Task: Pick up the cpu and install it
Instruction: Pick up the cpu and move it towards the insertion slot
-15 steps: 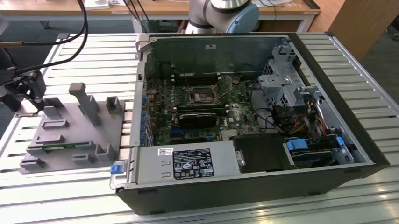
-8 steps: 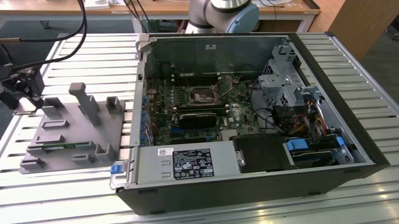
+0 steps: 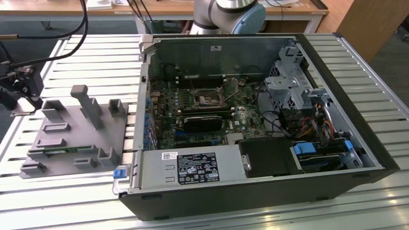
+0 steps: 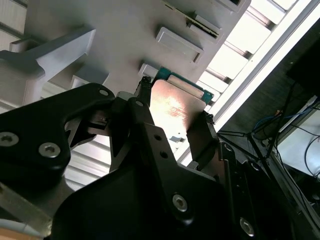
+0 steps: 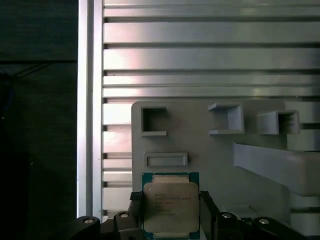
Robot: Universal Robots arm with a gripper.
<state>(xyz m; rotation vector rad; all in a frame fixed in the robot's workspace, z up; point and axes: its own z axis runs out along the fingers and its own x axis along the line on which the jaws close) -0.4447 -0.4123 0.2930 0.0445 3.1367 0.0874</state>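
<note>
Gripper (image 5: 171, 201) fingers are clamped on two opposite edges of the cpu (image 5: 171, 212); in both wrist views the silvery plate with its green rim sits between the black fingertips (image 4: 145, 98), over the grey tray. Whether the chip is touching the tray cannot be told

On the slatted metal table (image 3: 357, 52) the computer case (image 3: 357, 158) lies on its side with the panel off. It holds the motherboard (image 3: 167, 103), which carries a square socket (image 3: 208, 99) near its middle and a long black card (image 3: 204, 121) just below that. A grey box with a label (image 3: 191, 167) fills the near corner, and cables and blue-tabbed bays crowd the end at the exterior view's right

Beside the case, at the exterior view's left, lies the grey tray (image 3: 64, 115) with raised blocks and slots. One slot along its near side holds a narrow green memory stick (image 3: 72, 149). In the first wrist view, three square pockets (image 5: 154, 120) and a shallow rectangular recess (image 5: 165, 160) lie just beyond the held chip
</note>
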